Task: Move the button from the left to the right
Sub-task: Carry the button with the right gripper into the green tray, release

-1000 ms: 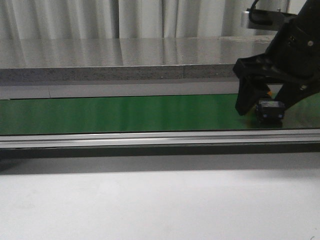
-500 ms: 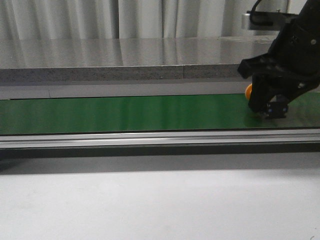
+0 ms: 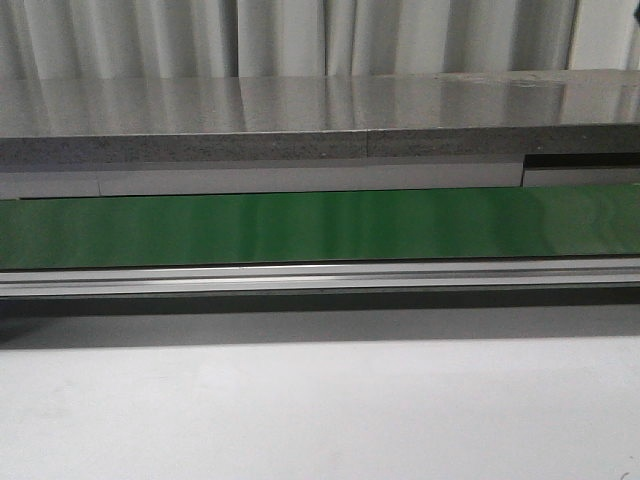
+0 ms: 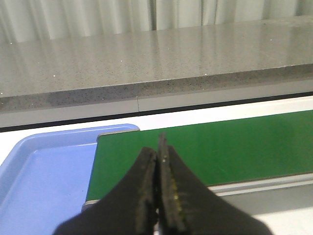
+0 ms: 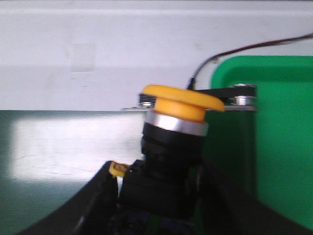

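The button (image 5: 180, 102), with its yellow-orange mushroom head, silver ring and black body, shows only in the right wrist view. My right gripper (image 5: 157, 183) is shut on its black body and holds it over the end of the green belt (image 5: 63, 147), beside a green tray (image 5: 283, 147). My left gripper (image 4: 158, 149) is shut and empty, above the belt's left end (image 4: 234, 147). Neither gripper nor the button shows in the front view, where the belt (image 3: 300, 225) lies bare.
A blue tray (image 4: 44, 171) sits off the belt's left end. A grey stone counter (image 3: 300, 110) runs behind the belt, an aluminium rail (image 3: 300, 278) in front. A dark cable (image 5: 234, 51) and a bracket (image 5: 230, 94) lie behind the button.
My right arm, holding the button over the belt's right end, has moved out of the front view to the right. The belt there is now bare.
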